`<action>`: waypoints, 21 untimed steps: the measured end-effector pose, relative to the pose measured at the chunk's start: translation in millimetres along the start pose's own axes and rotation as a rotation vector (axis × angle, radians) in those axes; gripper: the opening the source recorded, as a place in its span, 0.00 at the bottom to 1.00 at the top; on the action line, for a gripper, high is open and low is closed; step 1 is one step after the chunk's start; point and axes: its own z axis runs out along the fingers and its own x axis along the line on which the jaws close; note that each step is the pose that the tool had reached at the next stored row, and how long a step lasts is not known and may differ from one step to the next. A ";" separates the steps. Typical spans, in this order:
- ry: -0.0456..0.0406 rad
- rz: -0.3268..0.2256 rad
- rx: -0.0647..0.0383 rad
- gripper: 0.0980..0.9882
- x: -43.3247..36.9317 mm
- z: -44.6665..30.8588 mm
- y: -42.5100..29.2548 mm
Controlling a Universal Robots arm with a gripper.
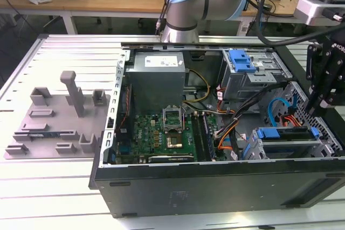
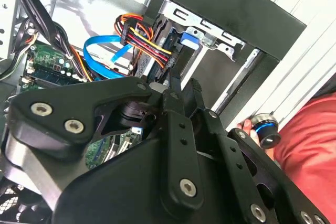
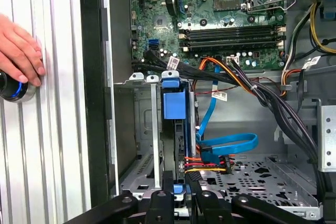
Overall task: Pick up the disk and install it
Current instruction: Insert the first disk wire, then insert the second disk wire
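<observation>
The disk [image 3: 175,145] sits edge-up in the case's drive cage [image 3: 149,129], directly beneath the pincer [image 3: 178,195], whose fingers are part open.

From my seat, the open PC case [image 1: 215,133] lies on the bench [image 1: 64,187], a fixture tray [image 1: 56,122] beside it at the exterior view's left. The disk [image 3: 175,129] sits in the drive cage [image 1: 291,141], my tool [image 1: 323,95] just above. A hand [image 3: 21,45] rests on the bench outside the case.
</observation>
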 end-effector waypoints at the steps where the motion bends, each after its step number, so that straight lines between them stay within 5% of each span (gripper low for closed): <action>1: 0.0001 0.000 0.000 0.16 0.0 0.0 0.0; 12: 0.0025 0.000 0.000 0.16 -1.4 0.1 0.0; 13: 0.0062 0.000 0.000 0.16 -4.2 -0.6 -0.1; 16: 0.0355 -0.003 -0.013 0.16 -12.8 -1.6 -2.8; 18: 0.0394 -0.005 -0.026 0.16 -14.2 -1.8 -8.2; 21: 0.0461 -0.005 -0.029 0.24 -16.7 -2.0 -9.2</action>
